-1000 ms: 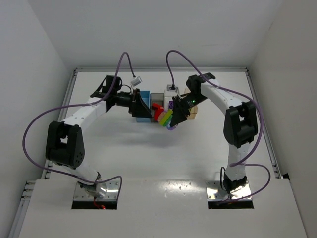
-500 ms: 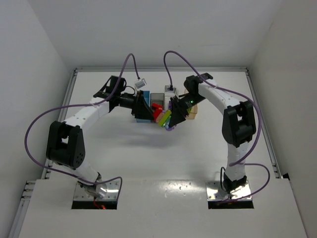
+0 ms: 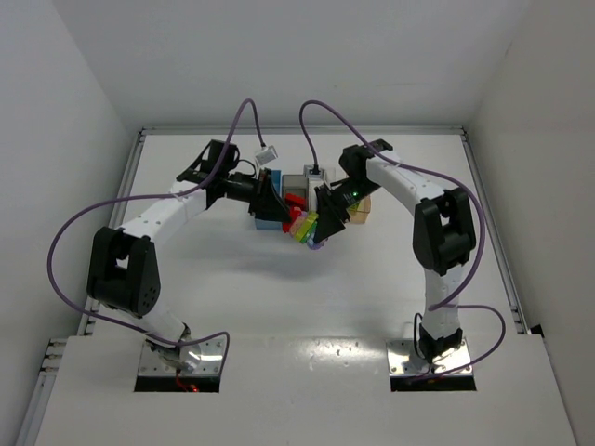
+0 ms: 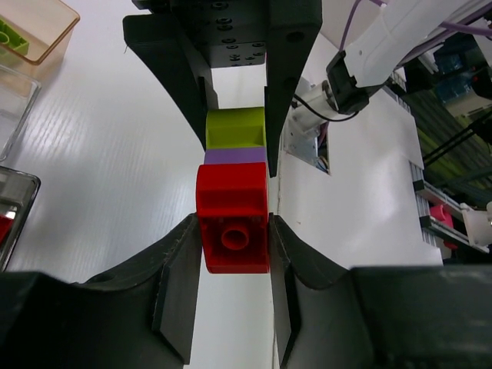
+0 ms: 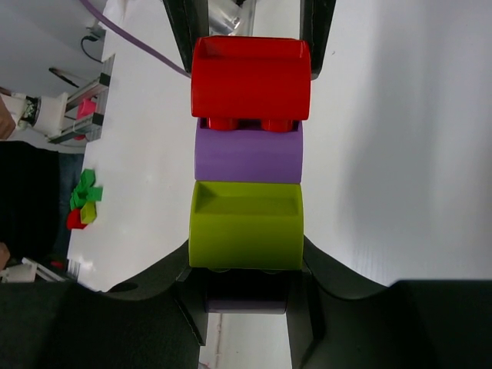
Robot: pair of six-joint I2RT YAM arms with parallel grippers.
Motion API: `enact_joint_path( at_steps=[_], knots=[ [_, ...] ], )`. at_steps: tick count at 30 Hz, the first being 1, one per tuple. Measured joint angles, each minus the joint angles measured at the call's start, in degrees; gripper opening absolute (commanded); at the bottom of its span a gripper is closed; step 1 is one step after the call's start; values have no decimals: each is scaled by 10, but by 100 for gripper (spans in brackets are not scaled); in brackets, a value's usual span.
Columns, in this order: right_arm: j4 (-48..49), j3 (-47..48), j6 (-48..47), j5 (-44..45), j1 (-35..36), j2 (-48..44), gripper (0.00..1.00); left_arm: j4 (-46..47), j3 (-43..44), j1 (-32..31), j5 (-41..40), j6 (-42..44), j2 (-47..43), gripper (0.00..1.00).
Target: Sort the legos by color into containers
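A stack of legos is held in the air between both grippers, in front of the containers: a red brick (image 4: 233,223), a purple brick (image 4: 235,155), a lime-yellow brick (image 5: 246,227) and a dark purple end brick (image 5: 246,296). My left gripper (image 4: 234,246) is shut on the red brick, one finger against each side. My right gripper (image 5: 246,300) is shut on the dark purple end brick, below the lime-yellow one. In the top view the stack (image 3: 305,225) hangs slanted between the left gripper (image 3: 284,208) and the right gripper (image 3: 322,234).
The containers stand in a row behind the stack: blue (image 3: 270,223), dark grey (image 3: 296,180) and pale orange (image 3: 362,203); the arms hide most of them. The left wrist view shows the orange bin (image 4: 42,23) holding a green brick, and a clear bin (image 4: 11,100). Green and red bricks (image 5: 83,201) lie aside.
My left gripper has closed onto the red end of the stack. Both arms have shifted slightly towards each other.
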Motion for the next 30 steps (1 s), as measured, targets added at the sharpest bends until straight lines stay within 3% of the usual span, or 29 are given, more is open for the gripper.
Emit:
enact_joint_path(
  at_steps=[5, 21, 26, 30],
  knots=[
    [7, -12, -1, -4, 0, -2, 10, -5, 0, 0, -4, 0, 0, 14],
    [27, -199, 8, 13, -17, -146, 6, 16, 29, 36, -37, -11, 2, 12],
    [97, -261, 65, 39, -38, -201, 6, 24, 28, 36, -53, -15, 2, 12],
    [222, -336, 170, 101, -42, -267, 6, 33, -6, 35, -91, -18, -23, 12]
  ],
)
